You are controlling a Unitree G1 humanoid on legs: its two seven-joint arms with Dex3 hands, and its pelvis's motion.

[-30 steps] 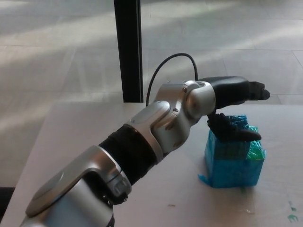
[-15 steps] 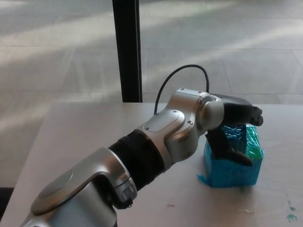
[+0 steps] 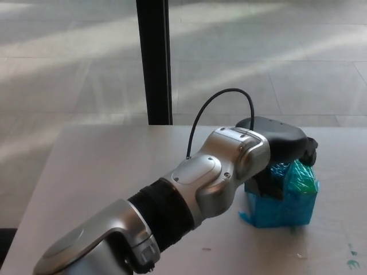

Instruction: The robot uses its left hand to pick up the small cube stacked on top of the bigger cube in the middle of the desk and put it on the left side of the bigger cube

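Bench of pale, matt grey surface fills the lower part of the head view; beyond its far edge lies a light tiled floor with bands of sunlight, and a black upright post rises from behind the bench edge

Left arm, silver shells with a black ribbed sleeve at the forearm, reaches in from the lower left and runs diagonally up to the right. A thin black cable loops up out of the wrist housing and back down near the hand

Left hand, black, sits right over the top of the bigger cube, a turquoise block wrapped in crinkled shiny tape, which stands on the bench right of centre. Black digits drop down the cube's near-left upper face. A raised turquoise lump shows at the top left of the block just under the hand; this looks like the small cube, still on top of the bigger one, though the same colour makes the border between them hard to trace. Whether the fingers are clamped on it cannot be told, as wrist and palm cover the contact

Small green specks mark the bench at the lower right corner

Right hand not in view
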